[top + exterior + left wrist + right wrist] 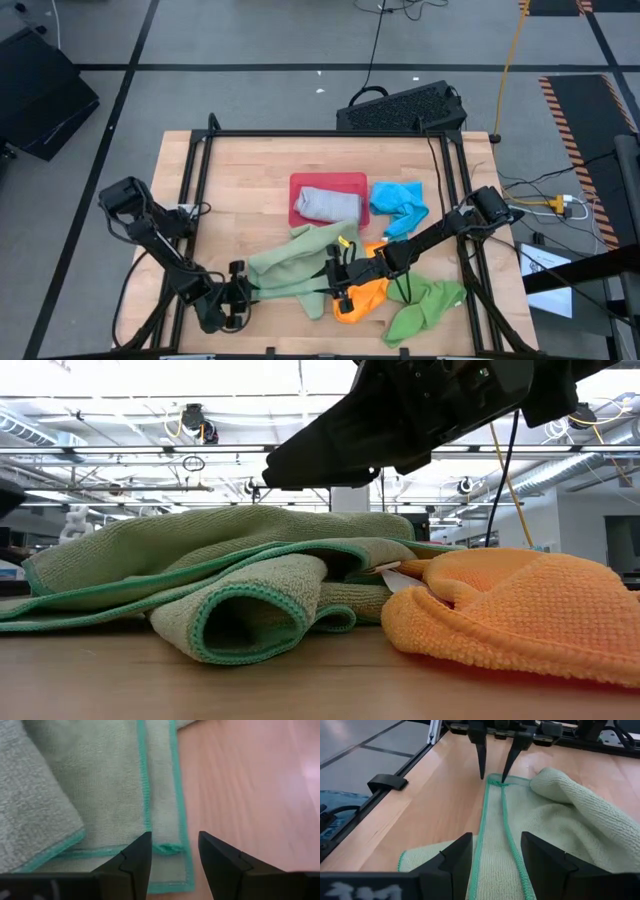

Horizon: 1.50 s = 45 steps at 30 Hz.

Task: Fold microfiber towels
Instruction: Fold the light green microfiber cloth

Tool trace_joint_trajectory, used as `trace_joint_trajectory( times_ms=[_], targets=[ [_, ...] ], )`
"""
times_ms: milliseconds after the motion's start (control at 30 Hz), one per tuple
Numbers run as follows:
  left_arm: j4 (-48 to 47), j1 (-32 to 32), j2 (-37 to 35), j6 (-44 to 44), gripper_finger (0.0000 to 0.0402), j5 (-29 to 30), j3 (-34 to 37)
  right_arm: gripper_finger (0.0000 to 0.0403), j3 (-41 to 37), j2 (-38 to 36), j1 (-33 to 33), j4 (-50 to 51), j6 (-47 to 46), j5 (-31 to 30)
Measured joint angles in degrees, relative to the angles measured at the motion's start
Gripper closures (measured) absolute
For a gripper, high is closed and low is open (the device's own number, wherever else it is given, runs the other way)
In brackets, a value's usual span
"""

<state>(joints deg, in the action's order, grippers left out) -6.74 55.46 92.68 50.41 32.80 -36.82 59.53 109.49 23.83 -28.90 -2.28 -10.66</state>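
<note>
A sage green towel (300, 262) with a teal hem lies crumpled at the table's near middle, a narrow folded strip (495, 820) of it reaching toward the left. My left gripper (174, 837) points down at that strip's end corner (167, 849), open, with a fingertip on either side of it. My right gripper (496, 840) hovers open above the same strip, near the orange towel (362, 298). A grey-blue towel (325, 205) lies folded on the red tray (300, 182). Bright blue (400, 205) and bright green (425, 308) towels lie at the right. My left gripper stands over the end corner (495, 780) of the sage green strip, coming from above and slanting down. The corner lies flat on the table between the two fingertips. I cannot tell whether a fingertip (503, 779) touches the hem.
A black frame rail (195, 180) runs along the table's left and right sides, and a bracket (387, 782) sits on the rail close to the strip. Bare wood (240, 190) lies left of the tray. A loose sage fold (250, 620) rests against the orange towel (520, 610).
</note>
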Motion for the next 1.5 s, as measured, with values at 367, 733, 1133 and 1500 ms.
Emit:
trace_joint_trajectory(
  times_ms=[367,733,1133,1500],
  targets=[
    [-2.80,-1.86,0.00,0.73,0.0300,-1.95,0.00,0.0243,0.00,0.00,-0.13,-0.01,1.46,0.00],
    [-5.16,-2.67,-2.83,0.91,0.0397,-3.02,0.00,0.0243,0.02,0.02,-0.13,-0.01,1.45,0.00],
    [-15.72,-0.43,-14.85,1.50,0.0399,-10.69,-2.67,0.0243,0.02,0.02,-0.13,-0.01,1.07,0.00],
    [-13.34,0.40,-10.93,3.40,0.0397,-9.85,-2.67,0.0243,0.02,0.04,-0.13,-0.01,1.55,0.02]
  ],
)
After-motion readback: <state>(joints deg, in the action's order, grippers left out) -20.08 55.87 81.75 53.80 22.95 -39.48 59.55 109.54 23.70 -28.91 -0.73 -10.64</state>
